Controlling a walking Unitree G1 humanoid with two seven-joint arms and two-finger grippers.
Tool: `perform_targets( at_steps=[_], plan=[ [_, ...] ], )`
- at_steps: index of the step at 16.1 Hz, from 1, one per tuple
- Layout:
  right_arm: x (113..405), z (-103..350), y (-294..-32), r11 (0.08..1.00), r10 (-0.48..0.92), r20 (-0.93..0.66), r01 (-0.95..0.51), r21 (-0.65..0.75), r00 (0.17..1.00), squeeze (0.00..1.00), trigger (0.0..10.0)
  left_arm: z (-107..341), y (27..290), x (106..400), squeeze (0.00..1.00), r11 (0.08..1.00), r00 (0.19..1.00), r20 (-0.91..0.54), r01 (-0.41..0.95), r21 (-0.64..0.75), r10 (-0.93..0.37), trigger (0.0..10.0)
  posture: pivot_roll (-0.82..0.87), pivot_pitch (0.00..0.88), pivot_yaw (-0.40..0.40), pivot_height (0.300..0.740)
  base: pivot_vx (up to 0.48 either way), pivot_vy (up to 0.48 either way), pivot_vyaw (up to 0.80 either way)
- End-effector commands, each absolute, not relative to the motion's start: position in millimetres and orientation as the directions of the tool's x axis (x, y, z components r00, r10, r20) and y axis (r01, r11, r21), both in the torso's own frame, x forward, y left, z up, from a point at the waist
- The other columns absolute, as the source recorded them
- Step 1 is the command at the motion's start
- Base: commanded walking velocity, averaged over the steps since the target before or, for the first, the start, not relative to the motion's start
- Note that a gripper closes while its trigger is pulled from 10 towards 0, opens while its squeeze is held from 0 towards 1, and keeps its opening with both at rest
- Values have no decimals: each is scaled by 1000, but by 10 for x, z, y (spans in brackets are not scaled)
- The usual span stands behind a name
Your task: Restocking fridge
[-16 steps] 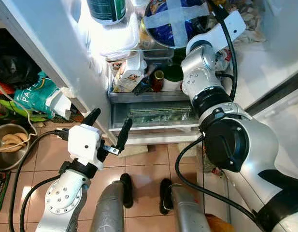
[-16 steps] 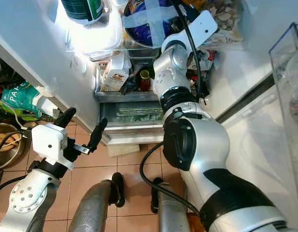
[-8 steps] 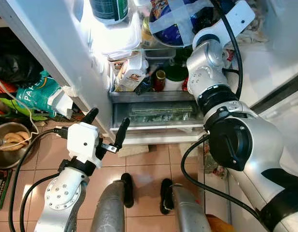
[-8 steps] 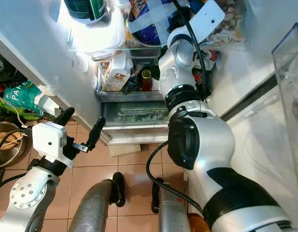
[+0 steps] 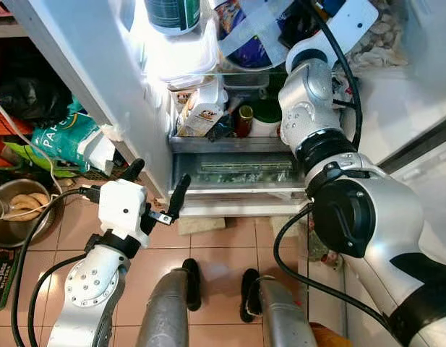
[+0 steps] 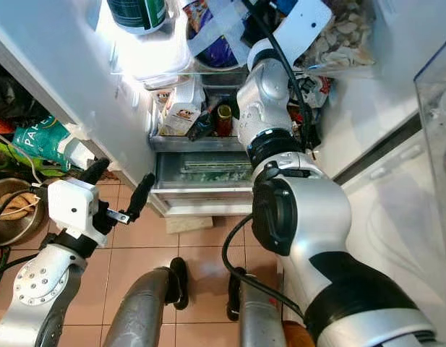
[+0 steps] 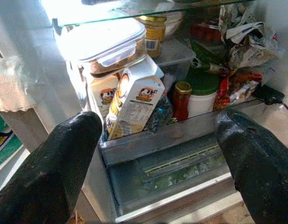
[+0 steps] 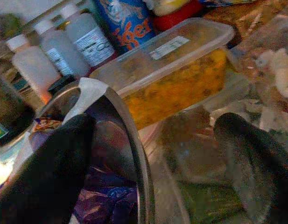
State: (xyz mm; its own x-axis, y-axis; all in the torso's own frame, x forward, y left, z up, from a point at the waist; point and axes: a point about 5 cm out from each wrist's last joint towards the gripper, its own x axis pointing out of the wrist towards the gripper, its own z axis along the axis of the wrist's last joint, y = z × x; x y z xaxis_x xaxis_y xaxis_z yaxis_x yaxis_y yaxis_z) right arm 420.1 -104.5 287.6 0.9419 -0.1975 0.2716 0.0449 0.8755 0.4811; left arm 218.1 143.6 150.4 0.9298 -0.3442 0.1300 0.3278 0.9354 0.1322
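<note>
Right wrist view: clear tub (image 8: 174,65) holds yellow food beside steel bowl (image 8: 129,154).

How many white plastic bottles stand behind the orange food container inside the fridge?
3 white bottles stand side by side behind the container; more may be hidden.

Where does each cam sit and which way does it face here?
Left eye, right eye: head stereo pair, looking down into the open fridge; both silver arms and legs show. Shared: juice carton, gold-lidded jar.
Left wrist: along the open left tool, facing the lower shelf; its two black fingers show; shares that carton with the head views.
Right wrist: along the open right tool, facing an upper shelf, clear food box, steel bowl.
</note>
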Motion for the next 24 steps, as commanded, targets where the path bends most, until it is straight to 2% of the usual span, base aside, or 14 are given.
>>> perform_targets(
  at_steps=[1, 4, 8, 12, 16, 20, 24],
  plan=[
    [4199, 2852, -1022, 892, -168, 279, 25, 452, 946, 1000, 10000, 1447, 1464, 2153, 0, 936, 934, 105, 327, 129, -341, 10000, 256, 292, 46, 740, 0, 0, 0],
    [4196, 2667, -1002, 906, -82, 255, -34, 423, 964, 1000, 10000, 1438, 1481, 2164, 0, 937, 936, 99, 323, 131, -337, 10000, 254, 293, 50, 740, 0, 0, 0],
    [4202, 2554, -1103, 852, -145, 183, 29, 523, 972, 1000, 10000, 1423, 1480, 2174, 0, 935, 935, 92, 329, 133, -342, 10000, 252, 290, 58, 740, 0, 0, 0],
    [4195, 2594, -1078, 842, -152, 203, 19, 539, 967, 1000, 10000, 1423, 1499, 2191, 0, 935, 936, 91, 327, 139, -341, 10000, 257, 286, 62, 740, 0, 0, 0],
    [4186, 2777, -1169, 885, -186, 299, 27, 464, 936, 1000, 10000, 1423, 1514, 2199, 0, 936, 937, 89, 323, 139, -337, 10000, 254, 285, 66, 740, 0, 0, 0],
    [4183, 2863, -1342, 893, -253, 328, 89, 441, 910, 1000, 10000, 1425, 1508, 2211, 0, 935, 936, 91, 325, 139, -339, 10000, 253, 283, 69, 740, 0, 0, 0],
    [4145, 2939, -1391, 958, -146, 453, 10, 287, 879, 1000, 10000, 1425, 1518, 2226, 0, 937, 938, 92, 321, 140, -335, 10000, 249, 279, 70, 740, 0, 0, 0]
  ],
)
